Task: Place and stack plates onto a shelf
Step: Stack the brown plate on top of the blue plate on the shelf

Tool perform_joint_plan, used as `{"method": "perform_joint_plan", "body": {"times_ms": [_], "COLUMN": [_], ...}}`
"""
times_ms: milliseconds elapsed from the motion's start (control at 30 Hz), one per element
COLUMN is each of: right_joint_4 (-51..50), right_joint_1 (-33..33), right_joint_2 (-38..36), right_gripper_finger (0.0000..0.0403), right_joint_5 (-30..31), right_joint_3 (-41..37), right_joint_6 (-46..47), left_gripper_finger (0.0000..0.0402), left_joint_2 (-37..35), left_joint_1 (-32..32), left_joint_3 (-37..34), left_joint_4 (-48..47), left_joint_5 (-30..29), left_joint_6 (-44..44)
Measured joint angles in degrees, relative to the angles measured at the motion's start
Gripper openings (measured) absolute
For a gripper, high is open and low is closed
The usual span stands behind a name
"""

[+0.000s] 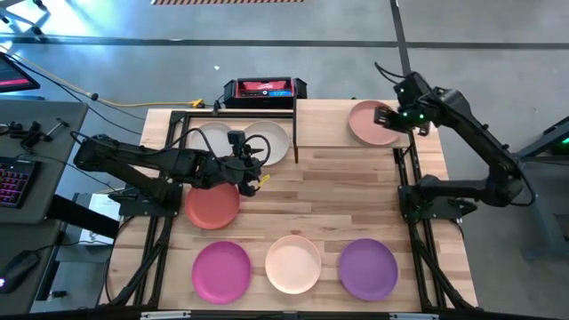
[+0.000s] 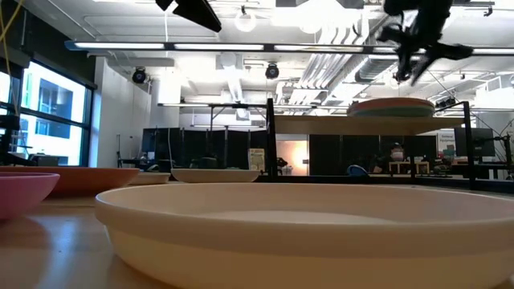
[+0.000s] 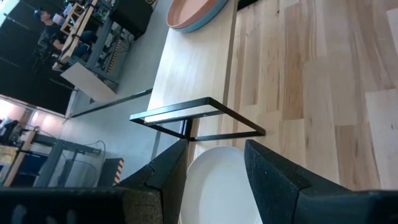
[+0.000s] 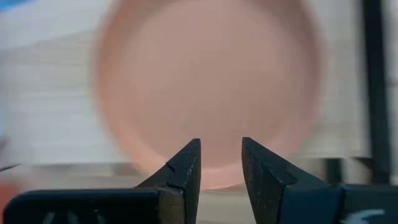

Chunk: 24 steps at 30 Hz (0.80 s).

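A dusty pink plate lies on a mint green plate on the light-wood shelf at the table's far right. My right gripper is open and empty just above the pink plate's right rim. My left gripper is open and empty, held high over the near rim of the cream plate. That plate lies beside the white plate on the table, left of the shelf. The coral red plate lies under my left arm. The magenta, peach and purple plates lie in a row near the front edge.
The shelf's thin black posts stand between the cream plate and the shelf top. A red and black box sits beyond the table's far edge. Bare wood lies at the table's middle. The shelf's left half is bare.
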Motion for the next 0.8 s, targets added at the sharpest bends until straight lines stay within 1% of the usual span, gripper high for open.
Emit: {"method": "perform_joint_plan", "body": {"times_ms": [100,200,267,367,533,800], "right_joint_4": [6.48,11.3,13.29,15.52,17.75,17.72], "right_joint_1": [6.22,11.57,14.33,17.29,19.81,20.2], "right_joint_2": [-0.02,1.09,2.26,4.12,8.35,13.85], "right_gripper_finger": [0.0094,0.0094,0.0094,0.0094,0.0094,0.0094], "right_joint_5": [1.27,4.05,6.16,7.75,7.81,7.85], "right_joint_3": [0.0,0.0,0.0,0.0,0.0,0.0], "right_joint_6": [2.57,3.17,3.19,3.65,4.22,4.01], "left_gripper_finger": [0.0149,0.0149,0.0149,0.0149,0.0149,0.0149], "left_joint_2": [-0.01,0.0,0.0,-0.02,0.0,0.0], "left_joint_1": [0.0,0.0,0.0,0.0,0.0,0.0], "left_joint_3": [0.0,0.0,0.0,0.0,0.0,0.0], "left_joint_4": [-0.02,-0.02,-0.02,-0.04,-0.04,-0.07], "left_joint_5": [0.02,0.01,0.0,0.02,0.02,0.02], "left_joint_6": [-2.02,-2.22,-2.29,-2.29,-2.39,-3.71]}}
